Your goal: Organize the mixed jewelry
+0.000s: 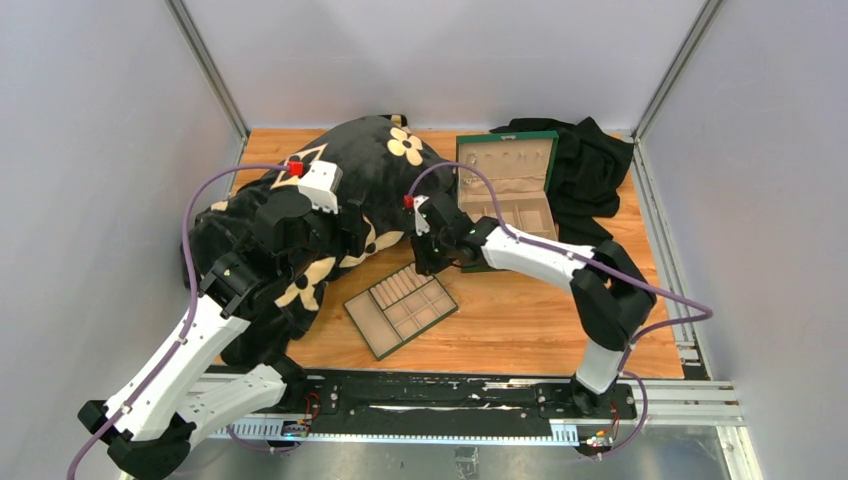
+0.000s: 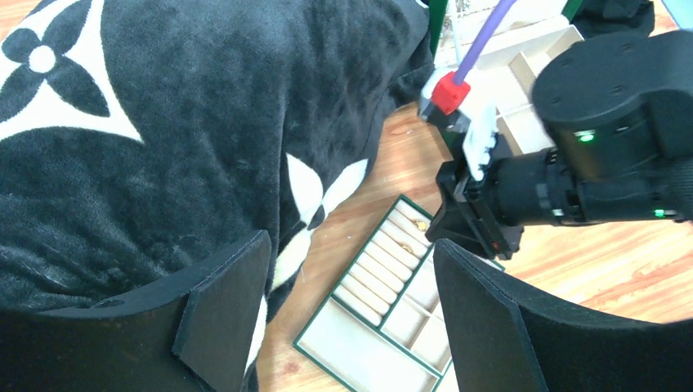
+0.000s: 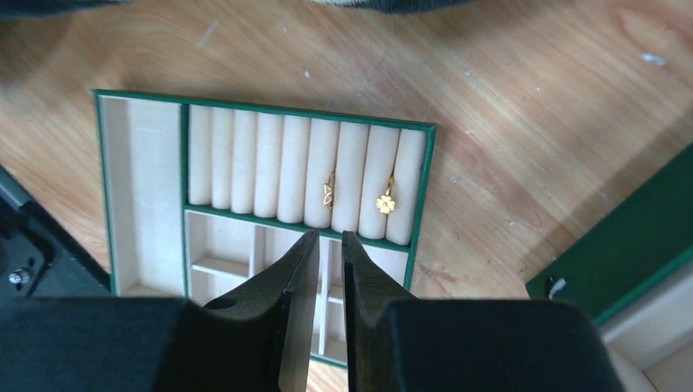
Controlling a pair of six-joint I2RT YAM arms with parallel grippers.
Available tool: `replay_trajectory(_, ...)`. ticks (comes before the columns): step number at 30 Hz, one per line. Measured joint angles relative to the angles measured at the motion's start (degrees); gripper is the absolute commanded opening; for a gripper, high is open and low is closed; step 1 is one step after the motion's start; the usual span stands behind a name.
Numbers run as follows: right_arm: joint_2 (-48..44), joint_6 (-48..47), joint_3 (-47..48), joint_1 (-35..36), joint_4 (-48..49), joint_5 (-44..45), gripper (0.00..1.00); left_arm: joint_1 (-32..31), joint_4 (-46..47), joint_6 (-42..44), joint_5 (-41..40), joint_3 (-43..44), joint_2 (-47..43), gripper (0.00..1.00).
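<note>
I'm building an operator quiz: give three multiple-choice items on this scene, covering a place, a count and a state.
1. Where do the gold pieces sit? A) in the ring rolls of the green tray B) on the blanket C) in the box lid.
2. How many gold pieces does the tray hold? A) none B) two C) five.
3. The left hand is: A) shut B) gripping the tray C) open and empty.
Key: A, both are tucked between rolls. B, two show from the right wrist. C, its fingers stand apart, nothing between.
</note>
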Motion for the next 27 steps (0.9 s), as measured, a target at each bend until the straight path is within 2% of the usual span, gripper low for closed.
replay_trajectory(4, -4.5, 0.1, -0.1, -0.1, -0.9, 1.3, 0.26, 0.0, 0.0, -0.2, 0.0, 0.0, 0.0, 0.78)
replay_trajectory(6, -8.0, 0.3, -1.6, -0.4, -1.1, 2.5, 0.32, 0.0, 0.0, -0.3, 0.0, 0.0, 0.0, 0.78)
replay_trajectory(13, -19.3, 3.0, -15.5, -2.5, -3.6, 8.7, 0.32, 0.0, 1.1, -1.4, 0.9, -0.9, 0.2, 0.78)
replay_trajectory(17, -18.5, 4.8, -20.2, -2.7, -6.4, 10.6, 0.33, 0.0, 1.4, -2.1, 2.3, -1.6, 1.8, 0.78)
replay_trajectory(27, -13.2, 9.2, -18.4, -2.7, -7.1, 13.7, 0.34, -0.8, 1.7, -3.4, 3.7, -1.6, 4.2, 0.78)
